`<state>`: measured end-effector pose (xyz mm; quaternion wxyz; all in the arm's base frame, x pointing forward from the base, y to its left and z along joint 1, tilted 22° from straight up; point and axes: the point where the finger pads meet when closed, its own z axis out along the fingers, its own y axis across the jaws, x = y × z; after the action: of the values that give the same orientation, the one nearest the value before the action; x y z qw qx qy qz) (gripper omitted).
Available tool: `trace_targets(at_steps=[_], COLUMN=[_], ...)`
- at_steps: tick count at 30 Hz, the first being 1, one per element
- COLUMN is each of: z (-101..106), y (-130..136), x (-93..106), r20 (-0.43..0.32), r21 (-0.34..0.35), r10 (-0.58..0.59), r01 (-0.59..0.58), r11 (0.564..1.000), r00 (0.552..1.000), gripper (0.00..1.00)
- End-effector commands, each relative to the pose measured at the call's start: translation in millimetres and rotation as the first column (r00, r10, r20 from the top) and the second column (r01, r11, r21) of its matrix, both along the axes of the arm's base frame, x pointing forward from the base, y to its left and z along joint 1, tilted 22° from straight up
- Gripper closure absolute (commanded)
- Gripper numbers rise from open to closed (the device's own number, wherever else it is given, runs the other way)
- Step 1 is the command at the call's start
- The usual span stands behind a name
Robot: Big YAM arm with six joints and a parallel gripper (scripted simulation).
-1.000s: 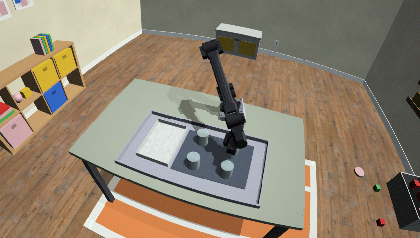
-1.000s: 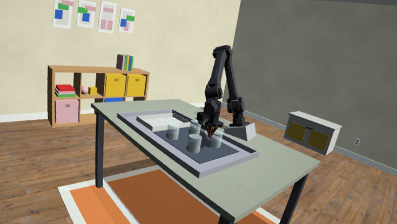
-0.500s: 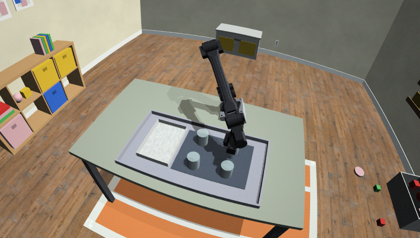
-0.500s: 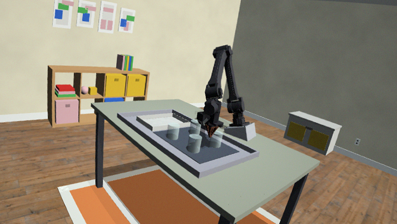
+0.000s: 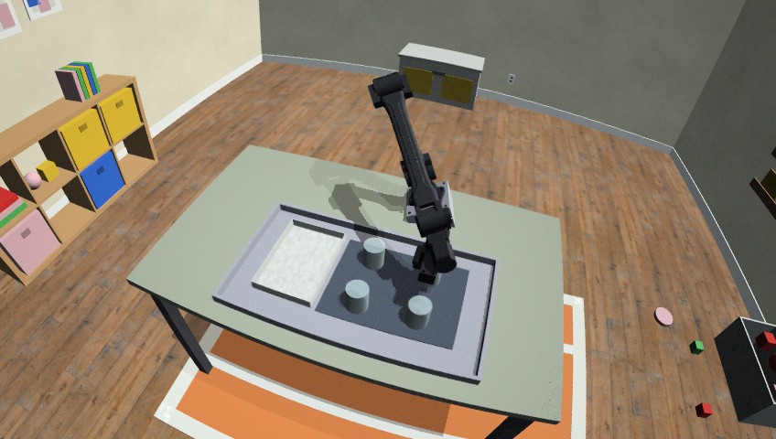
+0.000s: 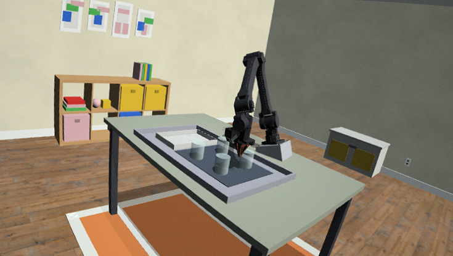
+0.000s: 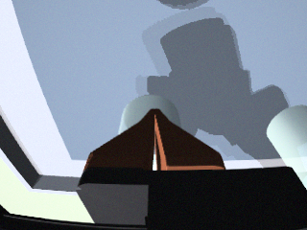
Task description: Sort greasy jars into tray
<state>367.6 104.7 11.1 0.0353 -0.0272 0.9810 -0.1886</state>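
Four clear glass jars stand mouth down on the dark drying mat (image 5: 381,322) (image 6: 256,173) (image 7: 83,57). These are a back-left jar (image 5: 373,251) (image 6: 222,144), a front-left jar (image 5: 356,296) (image 6: 197,149), a front-right jar (image 5: 418,311) (image 6: 221,163) and a back-right jar (image 5: 436,281) (image 6: 247,158) (image 7: 136,115). My gripper (image 5: 425,278) (image 6: 241,152) (image 7: 154,115) is shut and empty. It points down with its tips low beside the back-right jar, and the arm mostly hides that jar in the top view. The white tray (image 5: 299,261) (image 6: 180,139) beside the mat is empty.
Mat and tray lie inside a shallow grey steel surround (image 5: 353,348) (image 6: 230,193) with a raised rim, on the green-grey table (image 5: 522,326). The arm's base (image 6: 274,151) stands behind the surround.
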Motion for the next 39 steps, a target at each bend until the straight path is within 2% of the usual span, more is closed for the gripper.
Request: trace_targets(at_steps=[1,39], z=[5.1,4.7], y=[4.0,3.7], x=[1.9,-2.5], r20=[0.024,0.024], r21=[0.008,0.008], r10=[0.005,0.005], r01=[-0.005,-0.005], r11=[1.000,1.000], r00=[1.000,1.000], gripper=[1.00,1.00])
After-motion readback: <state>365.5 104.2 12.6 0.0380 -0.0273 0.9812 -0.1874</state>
